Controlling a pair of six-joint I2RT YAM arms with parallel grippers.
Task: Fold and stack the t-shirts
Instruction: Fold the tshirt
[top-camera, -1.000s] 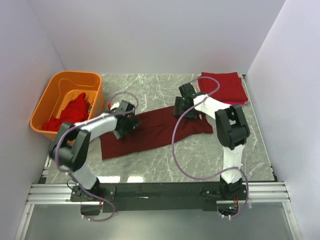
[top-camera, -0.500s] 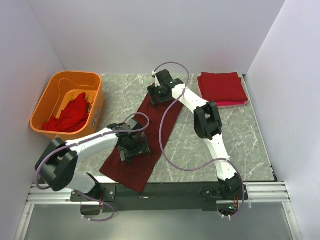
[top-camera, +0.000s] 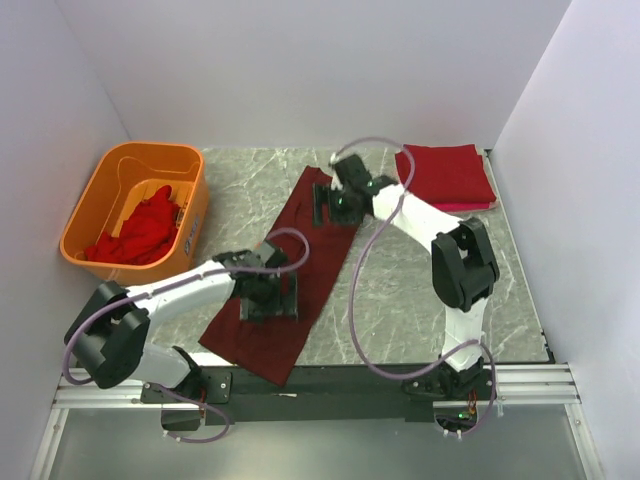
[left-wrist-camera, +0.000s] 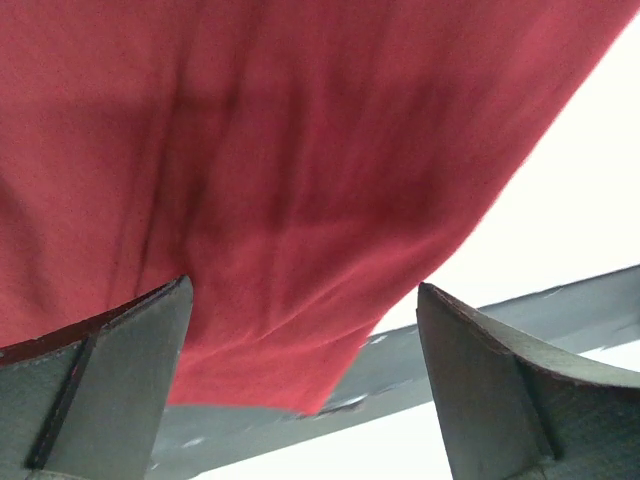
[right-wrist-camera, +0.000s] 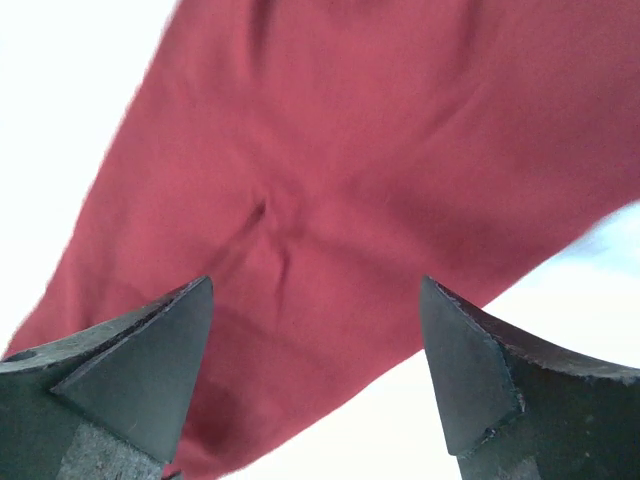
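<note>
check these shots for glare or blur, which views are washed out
Top view: evenly lit and sharp, the veins of the marble table read clearly. Left wrist view: the table past the dark red shirt is blown out white, and the near fingers look soft. Right wrist view: the same washed-out white around the shirt, cloth slightly blurred.

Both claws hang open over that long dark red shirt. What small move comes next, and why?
Probably the left gripper lowers and pinches the near end of the maroon shirt to fold it over: it lies as a long strip, with this and the right gripper open above it.
</note>
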